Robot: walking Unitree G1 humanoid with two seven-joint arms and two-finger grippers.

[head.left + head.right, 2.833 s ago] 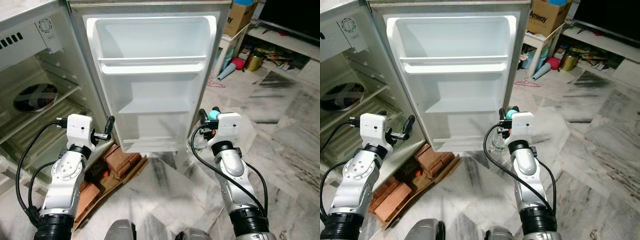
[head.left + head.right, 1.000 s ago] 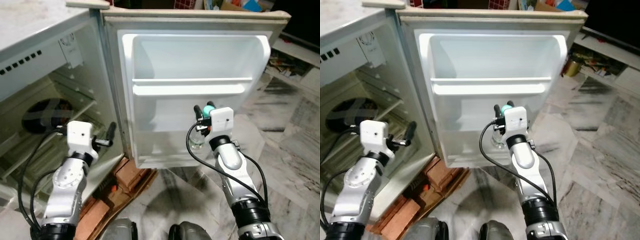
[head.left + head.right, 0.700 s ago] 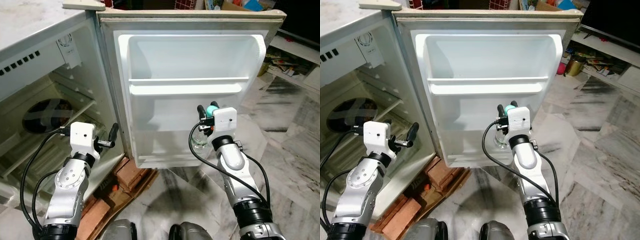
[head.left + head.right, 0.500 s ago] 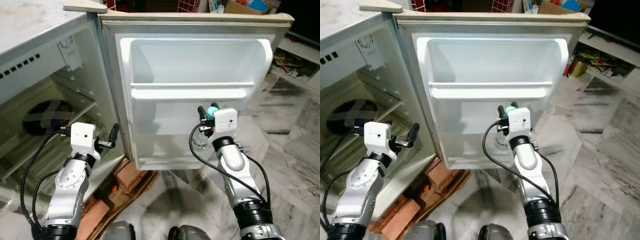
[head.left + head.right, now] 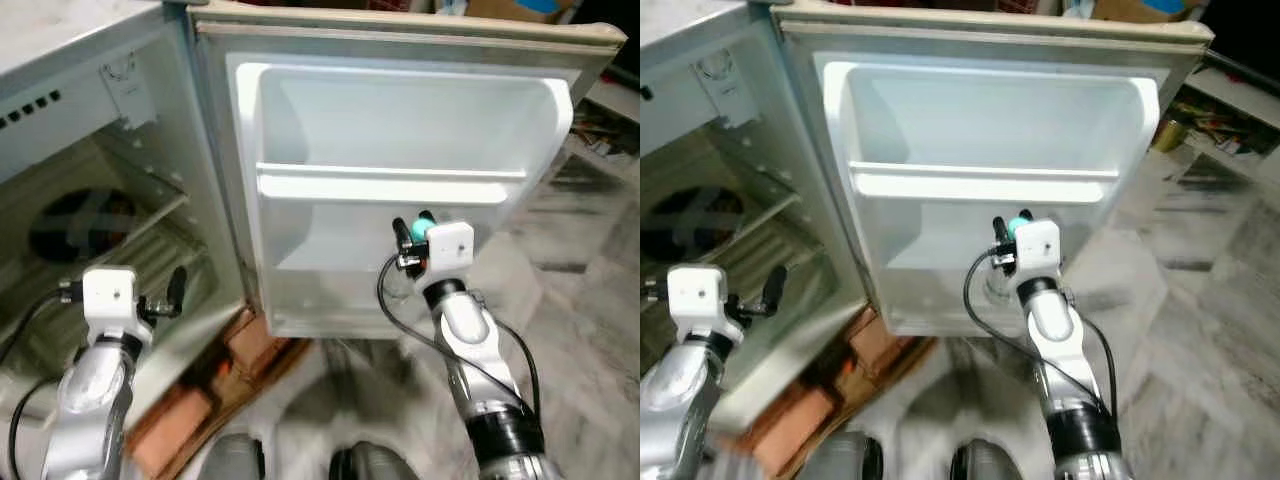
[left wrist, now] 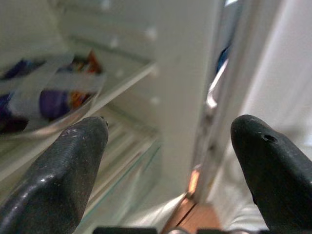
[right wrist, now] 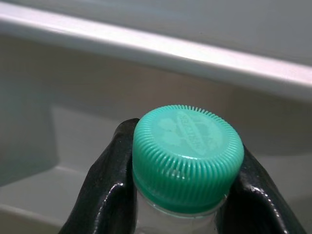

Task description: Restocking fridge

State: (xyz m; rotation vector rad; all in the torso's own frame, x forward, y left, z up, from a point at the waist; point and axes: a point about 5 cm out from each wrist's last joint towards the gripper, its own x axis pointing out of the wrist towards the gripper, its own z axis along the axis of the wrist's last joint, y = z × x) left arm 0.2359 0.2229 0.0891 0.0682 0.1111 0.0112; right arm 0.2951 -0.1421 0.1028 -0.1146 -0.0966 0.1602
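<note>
A clear plastic bottle (image 5: 997, 284) with a teal cap (image 7: 188, 146) hangs in my right gripper (image 5: 413, 227), which is shut on its neck just under the cap. Its black fingers (image 7: 105, 185) press on both sides of the cap. The bottle is held close in front of the lower shelf (image 5: 330, 255) of the open fridge door (image 5: 400, 110), below the door's white shelf rail (image 5: 390, 186). My left gripper (image 5: 176, 284) is open and holds nothing, low on the left before the fridge's inner compartment (image 5: 110, 200). Its fingers (image 6: 73, 161) stand wide apart.
A bowl with purple packets (image 6: 44, 97) rests on a clear shelf inside the fridge. Bricks and cardboard (image 5: 190, 395) lie on the floor under the fridge's front edge. Marble floor (image 5: 590, 330) stretches to the right. Clutter (image 5: 1215, 120) sits behind the door at the far right.
The view has shifted and blurred as I move closer. My right gripper with the bottle is nearer the door's lower shelf. My left arm has dropped lower and further left.
</note>
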